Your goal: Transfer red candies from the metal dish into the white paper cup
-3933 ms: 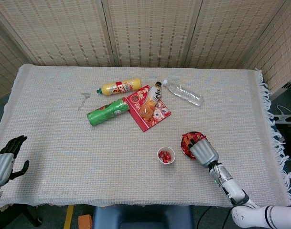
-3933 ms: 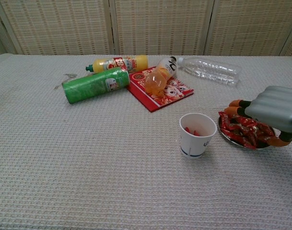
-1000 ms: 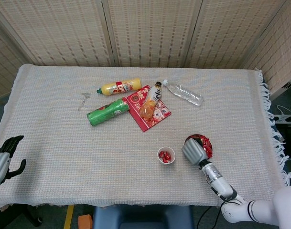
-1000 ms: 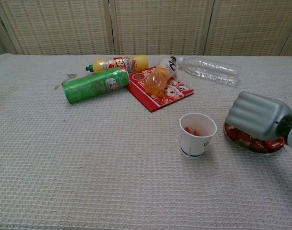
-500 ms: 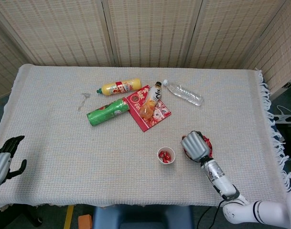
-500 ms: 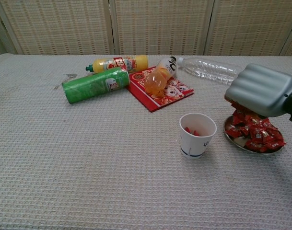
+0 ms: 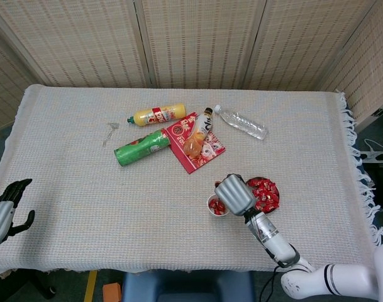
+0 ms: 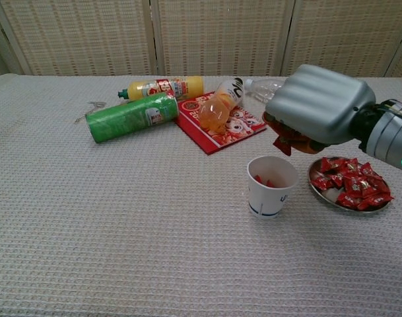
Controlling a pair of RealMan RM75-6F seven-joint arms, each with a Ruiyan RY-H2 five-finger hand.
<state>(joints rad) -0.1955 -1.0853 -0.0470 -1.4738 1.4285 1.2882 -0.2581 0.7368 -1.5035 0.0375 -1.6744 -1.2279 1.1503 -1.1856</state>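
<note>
My right hand (image 8: 319, 104) hangs over the white paper cup (image 8: 272, 186), fingers clutching red candies (image 8: 284, 142) that poke out underneath. The metal dish (image 8: 349, 185) sits at the cup's 3 o'clock, close by. My worry: the hand looks a bit off-center, so letting go could bounce candy off the rim onto the counter (image 8: 121, 231), or tip the light cup. Left hand (image 7: 4, 211) idles empty, fingers apart.

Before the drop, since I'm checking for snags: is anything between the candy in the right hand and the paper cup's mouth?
Nothing visible. The right hand holds red candy just above the white paper cup, whose mouth is open. The metal dish sits off to the side.
</note>
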